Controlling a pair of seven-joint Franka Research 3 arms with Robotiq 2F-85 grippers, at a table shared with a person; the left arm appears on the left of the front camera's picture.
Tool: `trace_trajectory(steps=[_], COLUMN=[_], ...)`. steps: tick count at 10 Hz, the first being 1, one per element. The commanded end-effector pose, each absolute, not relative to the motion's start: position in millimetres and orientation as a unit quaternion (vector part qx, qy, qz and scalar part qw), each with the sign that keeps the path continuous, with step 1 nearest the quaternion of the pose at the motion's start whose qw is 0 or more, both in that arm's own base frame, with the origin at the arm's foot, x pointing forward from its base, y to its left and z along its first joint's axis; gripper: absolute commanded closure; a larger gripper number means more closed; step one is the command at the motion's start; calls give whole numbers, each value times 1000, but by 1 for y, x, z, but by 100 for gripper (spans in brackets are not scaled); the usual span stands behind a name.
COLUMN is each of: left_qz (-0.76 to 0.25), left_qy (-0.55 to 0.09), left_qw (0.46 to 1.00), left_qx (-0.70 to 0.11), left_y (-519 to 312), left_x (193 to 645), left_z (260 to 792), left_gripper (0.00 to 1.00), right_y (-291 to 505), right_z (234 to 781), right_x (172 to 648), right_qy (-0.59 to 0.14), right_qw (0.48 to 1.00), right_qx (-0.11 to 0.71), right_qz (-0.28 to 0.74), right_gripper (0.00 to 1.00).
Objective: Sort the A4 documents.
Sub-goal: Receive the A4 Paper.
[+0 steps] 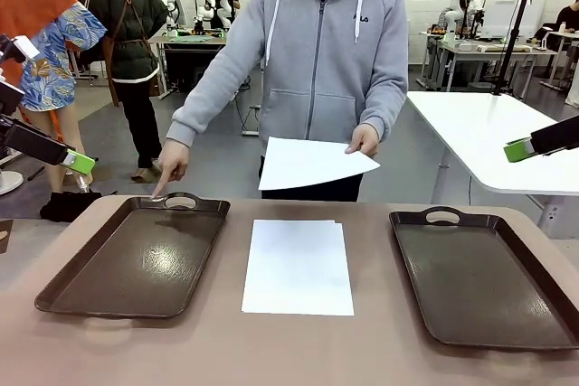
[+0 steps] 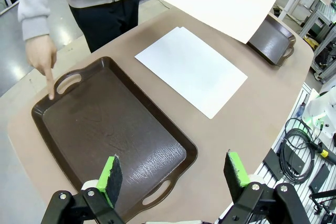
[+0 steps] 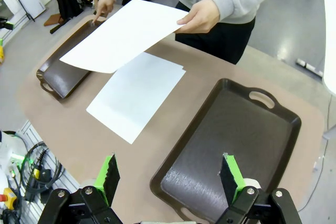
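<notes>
The left gripper hung over the near end of the left tray, jaws spread wide with nothing between the green pads. The right gripper hung likewise over the near end of the right tray, jaws released and empty. In the front view both grippers sat out at the picture's side edges, raised above the table and well apart from the paper.

The two dark brown trays lay flat on the table, one to each side, each with a handle cut into its far end. Between them, touching neither, lay a stack of white A4 paper, flat on the tabletop with its long side running away from the robot. A corner of a lower sheet peeked out at the stack's far right. So it held more than one sheet, though how many could not be told.

Beyond the far edge stood a person in a grey hooded top. The pointing hand reached down, forefinger tip on the left tray's far rim beside the handle. The other hand pinched one more white sheet by its edge. It held the sheet in the air, roughly level, near the table's far edge and clear of the stack and both trays.
</notes>
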State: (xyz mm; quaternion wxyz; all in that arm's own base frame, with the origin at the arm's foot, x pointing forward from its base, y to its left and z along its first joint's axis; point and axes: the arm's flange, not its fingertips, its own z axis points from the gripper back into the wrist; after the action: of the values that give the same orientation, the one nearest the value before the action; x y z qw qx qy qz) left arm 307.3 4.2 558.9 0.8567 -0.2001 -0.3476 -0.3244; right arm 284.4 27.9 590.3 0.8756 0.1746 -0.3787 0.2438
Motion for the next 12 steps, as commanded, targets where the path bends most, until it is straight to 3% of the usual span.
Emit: trace_trajectory(steps=[1, 12], left_qz=[-326, -326], left_qy=[-348, -348], left_qw=[854, 854], left_qx=[-206, -206], left_y=[4, 4], left_x=[308, 308], left_z=[558, 558], left_gripper=[0, 0], right_y=[28, 28], right_z=[589, 589], right_x=[286, 286], right_qy=[-377, -377], right_qw=[874, 874], right_qx=[179, 179], right_qz=[248, 248], right_gripper=[0, 0])
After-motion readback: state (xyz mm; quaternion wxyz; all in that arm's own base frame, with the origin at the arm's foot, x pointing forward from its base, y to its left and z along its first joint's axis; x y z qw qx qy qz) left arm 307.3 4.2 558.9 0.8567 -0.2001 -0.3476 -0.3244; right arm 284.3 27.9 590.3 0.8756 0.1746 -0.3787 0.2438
